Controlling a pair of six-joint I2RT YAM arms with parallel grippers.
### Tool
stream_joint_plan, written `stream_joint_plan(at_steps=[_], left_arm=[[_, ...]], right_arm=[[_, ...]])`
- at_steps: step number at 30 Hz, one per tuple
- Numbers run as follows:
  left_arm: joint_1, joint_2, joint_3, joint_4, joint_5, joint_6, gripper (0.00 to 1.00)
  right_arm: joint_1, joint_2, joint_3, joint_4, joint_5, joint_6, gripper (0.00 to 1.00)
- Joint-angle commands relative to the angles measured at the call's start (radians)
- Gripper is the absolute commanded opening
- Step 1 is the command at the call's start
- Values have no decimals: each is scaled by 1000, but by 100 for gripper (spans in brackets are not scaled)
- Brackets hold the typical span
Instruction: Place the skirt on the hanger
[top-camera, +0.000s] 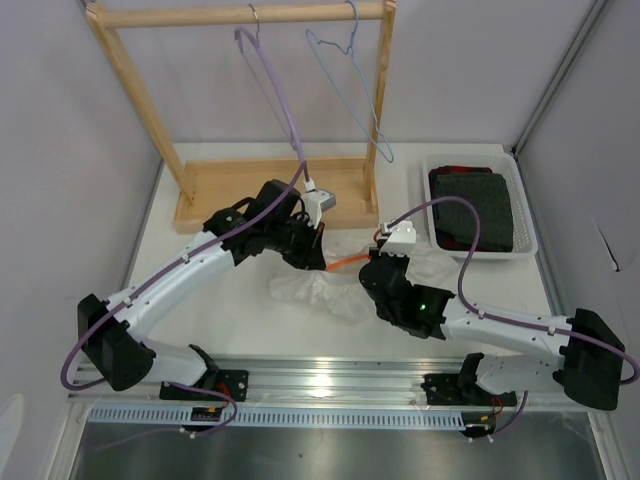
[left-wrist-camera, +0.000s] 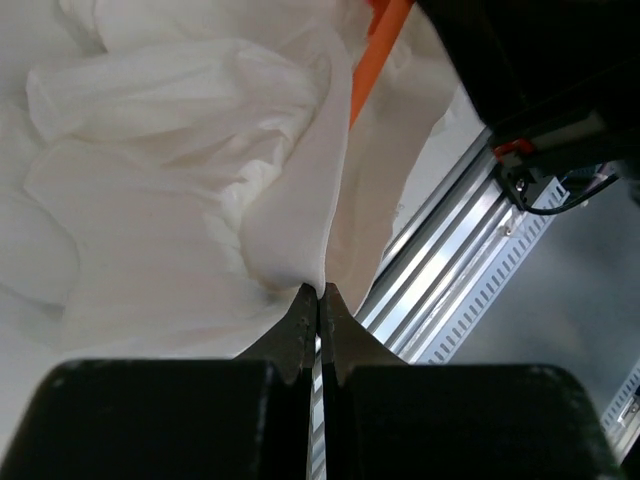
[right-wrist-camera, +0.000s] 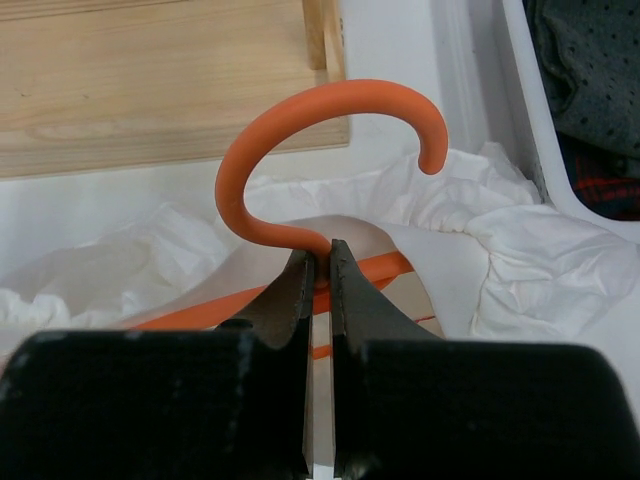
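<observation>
So, the white desk (top-camera: 250, 320) is taken up at the back by a wooden rack (top-camera: 250, 187). A lilac hanger (top-camera: 280, 90) and a pale blue wire hanger (top-camera: 365, 100) are hung from its top bar. Off to the right, a white tray (top-camera: 527, 225) is parked on the desk, and a dark folded cloth (top-camera: 490, 210) is stuffed into it.

The skirt (top-camera: 325, 292) is spread in a crumpled heap on the desk, roughly in the middle, in front of the rack and just left of the tray. In the left wrist view it's seen as bunched white folds (left-wrist-camera: 170, 170), and in the right wrist view it is piled up on both sides of the hook (right-wrist-camera: 540, 260).

The orange hanger (top-camera: 345, 263) is lying in amongst the skirt, mostly buried. From above, only a short orange stretch is visible between the two arms. Its hook (right-wrist-camera: 340, 92) is held up clear of the fabric, pointing toward the rack base, and one orange arm is seen poking out under the cloth (left-wrist-camera: 375, 55).

The left gripper (left-wrist-camera: 320, 295) is pressed together on a thin raised fold of the skirt. The right gripper (right-wrist-camera: 320, 255) is clamped on the hanger's neck, right where the hook starts. Both are kept close together over the heap.
</observation>
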Motion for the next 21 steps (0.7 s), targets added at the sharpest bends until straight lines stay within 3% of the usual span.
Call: stream_joint_plan(at_steps=[1,7,12,15,19,21], left_arm=[[-16,2,97,14,1,-22,0],[-40,31,143,-1,0,-10,0],[-65,38,94,22,-17,30,1],[-86,29,77,31,-60,47,7],[-94,3,53,43,-56,84,30],[-96,-6,56,57,-59,98,31]], right_arm=[[23,25,68,-17,52,7,0],[45,79,139,-57,4,41,0],[54,47,182,-76,-49,38,0],[55,44,206,-122,-52,55,0],[55,13,223,-126,-92,55,0],[56,18,243,-149,-105,57,0]])
